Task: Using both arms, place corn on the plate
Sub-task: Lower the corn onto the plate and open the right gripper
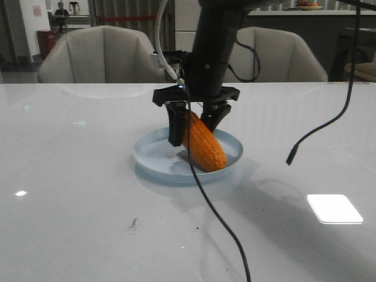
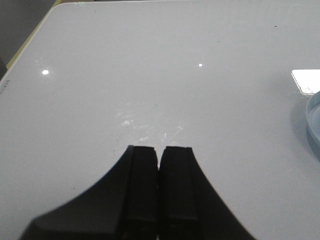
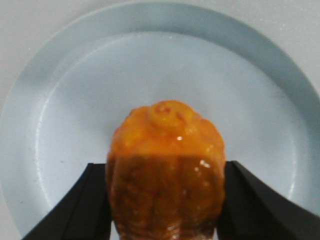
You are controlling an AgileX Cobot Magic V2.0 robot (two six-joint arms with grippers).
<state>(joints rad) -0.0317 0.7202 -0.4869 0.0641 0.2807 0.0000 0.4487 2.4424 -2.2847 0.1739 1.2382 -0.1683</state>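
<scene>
corn: orange corn [image 1: 202, 143] tilted, lower end in the plate [image 1: 153, 154], upper end up between the fingers; lower end looks to touch the plate floor, contact not certain
right gripper: right gripper [image 1: 194, 124] straight above the plate, fingers opening on either side of the cob's upper part
why held so: grip near one end lets the cob slope down into the dish; judged as the set-down, release under way
left gripper: left gripper [image 2: 159, 165] fingers pressed together, nothing between them, over bare table [image 2: 150, 75]
left arm role: parked aside, no part in the hold
front view only: cob's tilt, full length, dangling cable [image 1: 317, 129]
right wrist only: corn [image 3: 167, 165] centred over plate [image 3: 65, 100], fingers [image 3: 75, 205] flanking it
left wrist only: left gripper itself; plate [image 2: 312, 125] rim at frame edge, well apart from it
</scene>
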